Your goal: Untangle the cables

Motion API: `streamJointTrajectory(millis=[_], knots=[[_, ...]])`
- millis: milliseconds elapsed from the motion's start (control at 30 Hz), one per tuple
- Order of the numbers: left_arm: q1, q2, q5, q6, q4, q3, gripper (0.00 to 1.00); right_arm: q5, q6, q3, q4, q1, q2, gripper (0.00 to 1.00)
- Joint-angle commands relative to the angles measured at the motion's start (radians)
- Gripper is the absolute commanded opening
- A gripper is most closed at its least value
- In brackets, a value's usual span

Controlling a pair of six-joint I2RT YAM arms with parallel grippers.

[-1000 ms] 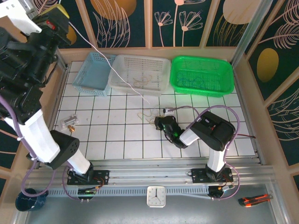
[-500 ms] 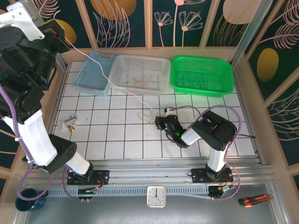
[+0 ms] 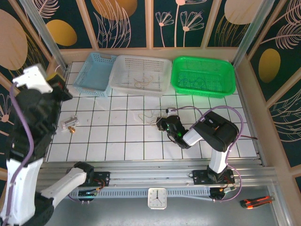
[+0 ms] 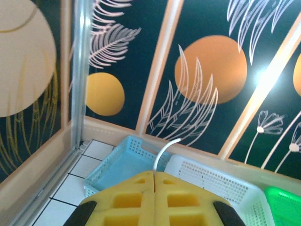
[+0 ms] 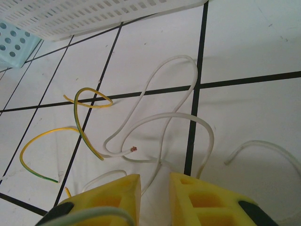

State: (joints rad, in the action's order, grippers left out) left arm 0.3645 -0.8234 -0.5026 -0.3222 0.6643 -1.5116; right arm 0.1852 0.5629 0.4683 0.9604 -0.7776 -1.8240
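Observation:
Loose cables (image 3: 149, 114) lie curled on the white tiles at mid-table. In the right wrist view they are whitish cables (image 5: 174, 117) and yellow-green cables (image 5: 82, 122), spread apart in open loops. My right gripper (image 3: 162, 123) (image 5: 155, 181) sits low just right of them. Its jaws stand slightly apart, and a whitish strand runs loosely through the gap. My left gripper (image 3: 62, 87) (image 4: 154, 173) is raised at the far left, shut on a white cable (image 4: 164, 148) whose short end curls up from between the fingertips.
Along the back stand a blue basket (image 3: 96, 73), a white basket (image 3: 141, 75) with thin cables in it, and a green basket (image 3: 203, 75) with more. A small clear part with brass (image 3: 70, 123) lies at the left. Wooden walls ring the table.
My left arm has swung down and forward at the left. The white cable that stretched from it to the pile still spans the table. The right gripper stays put.

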Motion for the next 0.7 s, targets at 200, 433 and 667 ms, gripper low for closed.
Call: streamJointTrajectory(millis=[200, 433, 667], knots=[[-0.008, -0.019, -0.116, 0.109, -0.328, 0.116, 0.0, 0.001, -0.003, -0.011, -0.063, 0.009, 0.006, 0.22], [-0.007, -0.105, -0.209, 0.242, -0.513, 0.015, 0.0, -0.006, 0.013, -0.041, -0.055, 0.008, 0.008, 0.25], [-0.009, -0.141, -0.154, 0.246, -0.534, -0.073, 0.0, -0.043, -0.032, -0.048, -0.111, -0.003, 0.138, 0.44]])
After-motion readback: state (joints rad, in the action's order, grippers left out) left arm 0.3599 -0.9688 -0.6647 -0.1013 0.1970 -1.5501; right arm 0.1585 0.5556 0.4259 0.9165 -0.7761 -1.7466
